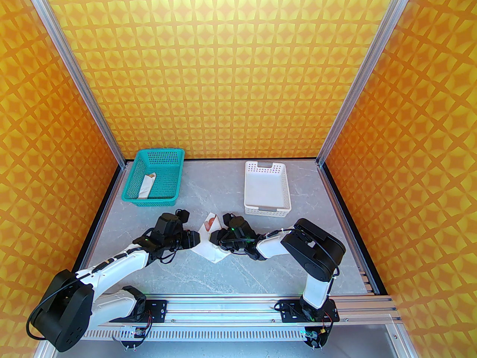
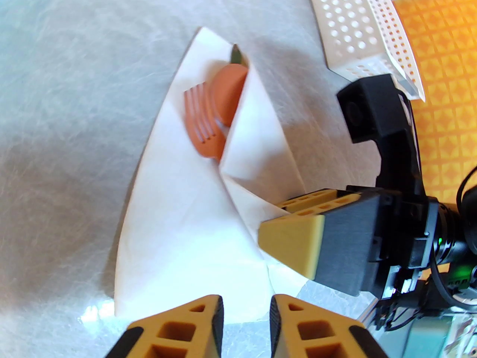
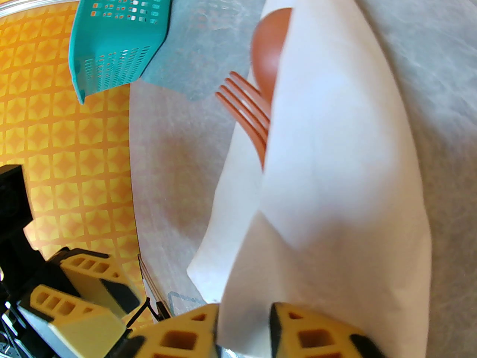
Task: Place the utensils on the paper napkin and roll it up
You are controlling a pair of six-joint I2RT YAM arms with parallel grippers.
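at the far left corner of the table (image 1: 179, 274) stands a teal basket (image 1: 154, 177) with a slim white paper tube (image 1: 146, 187) lying inside it. nearer the middle, the left gripper (image 2: 246, 323) hovers low at the near edge of the paper napkin (image 2: 179, 218); its yellow fingers stand a little apart, released, with the napkin's edge just at their tips.

the napkin is thin, plain white, and lies in the middle of the table, between the two grippers. its right side is lifted and folded over as a flap. on it, an orange fork (image 2: 199, 125) lies with its tines pointing to the far edge, and a reddish-brown spoon (image 2: 227, 84) rests just beside it, its round bowl partly under the flap. a dark tip (image 2: 236, 53) pokes out beyond the spoon; which piece it belongs to i cannot tell. the handles are hidden under the paper.

the right gripper (image 2: 275, 218) is a little open at the raised flap of the napkin. toward the far right sits a white perforated basket (image 1: 266, 188).
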